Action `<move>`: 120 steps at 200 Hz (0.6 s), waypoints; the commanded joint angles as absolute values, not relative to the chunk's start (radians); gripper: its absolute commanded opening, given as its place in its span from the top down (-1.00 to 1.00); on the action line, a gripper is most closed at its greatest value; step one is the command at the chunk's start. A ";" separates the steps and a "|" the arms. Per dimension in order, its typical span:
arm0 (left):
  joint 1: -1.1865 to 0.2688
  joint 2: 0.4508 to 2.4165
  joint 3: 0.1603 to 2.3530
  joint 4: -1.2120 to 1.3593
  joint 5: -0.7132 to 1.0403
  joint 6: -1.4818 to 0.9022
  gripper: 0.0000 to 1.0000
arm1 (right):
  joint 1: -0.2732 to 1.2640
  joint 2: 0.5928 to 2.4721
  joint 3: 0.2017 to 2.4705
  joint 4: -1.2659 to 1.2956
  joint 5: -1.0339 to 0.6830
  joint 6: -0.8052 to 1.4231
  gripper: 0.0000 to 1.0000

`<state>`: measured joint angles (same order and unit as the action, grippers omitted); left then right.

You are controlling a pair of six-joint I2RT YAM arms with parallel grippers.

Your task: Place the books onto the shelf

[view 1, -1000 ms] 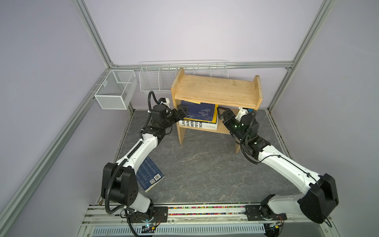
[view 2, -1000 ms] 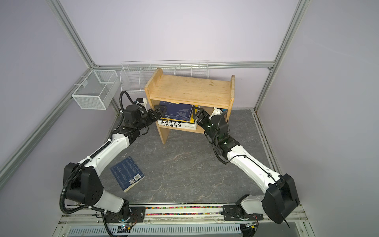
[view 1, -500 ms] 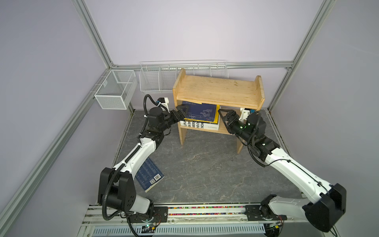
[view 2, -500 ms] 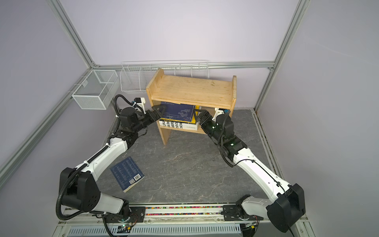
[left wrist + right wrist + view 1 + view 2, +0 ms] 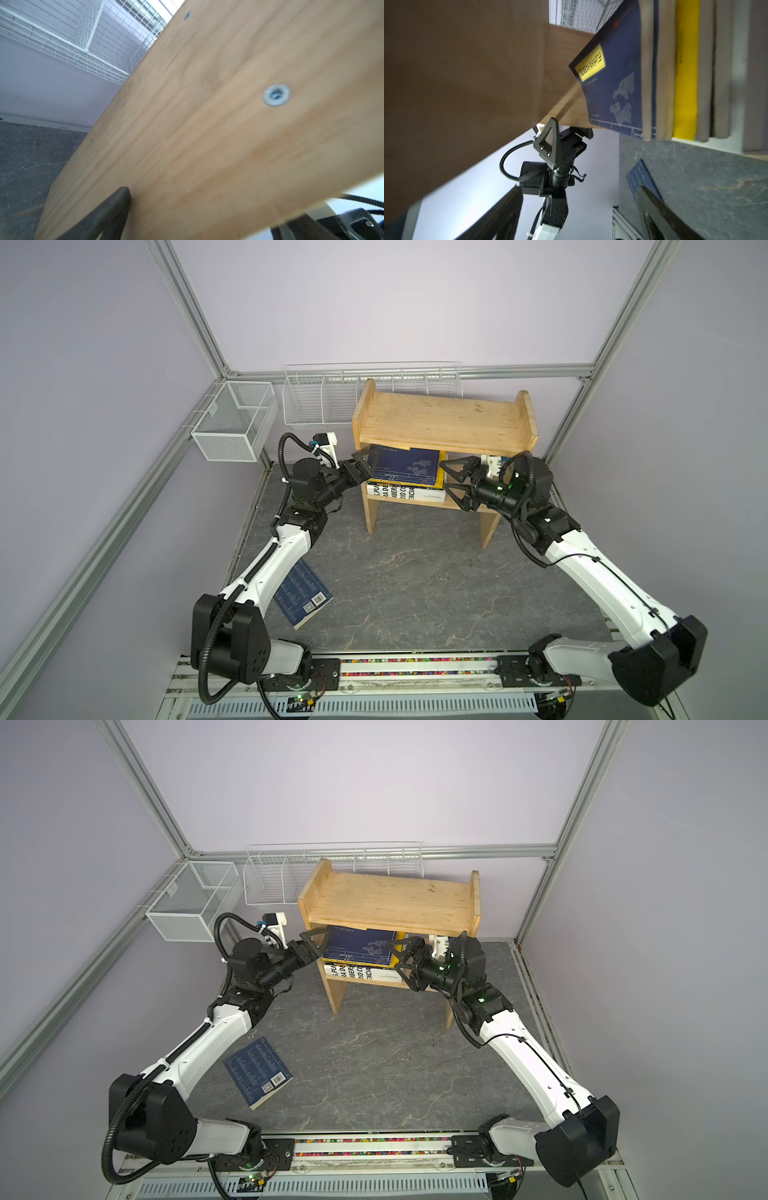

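Grey marbled worktop (image 5: 415, 572) between lilac walls; both arms reach to the pine shelf (image 5: 440, 423) at upper centre.
Its lower tier carries a stack: a navy book with a map (image 5: 405, 464) on top, a yellow book (image 5: 685, 83) below, a thick white book with black lettering (image 5: 395, 491) at the bottom. A second navy book (image 5: 257, 1073) lies barcode-up on the worktop at lower left, beside the left arm (image 5: 282, 564). The left fingers (image 5: 112, 207) stand wide apart and empty at the shelf's left side panel; one seems to touch its outer face, though that wrist view is blurred. The right fingers (image 5: 456, 497) are spread wide, holding nothing, just right of the stack. White wire baskets (image 5: 232, 423) hang at upper left.
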<state>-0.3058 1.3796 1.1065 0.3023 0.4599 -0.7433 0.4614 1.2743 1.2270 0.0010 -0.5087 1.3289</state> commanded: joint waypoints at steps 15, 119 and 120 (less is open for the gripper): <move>-0.332 1.280 1.115 0.219 0.584 -0.657 -0.99 | 0.477 1.229 1.246 0.191 -0.842 1.315 -0.77; -0.151 0.971 0.911 -0.374 0.154 -0.664 -0.99 | 0.710 0.941 1.141 -0.425 -0.354 0.572 -0.82; -0.144 0.969 0.904 -0.373 0.159 -0.668 -0.99 | 0.713 0.941 1.138 -0.423 -0.346 0.567 -0.82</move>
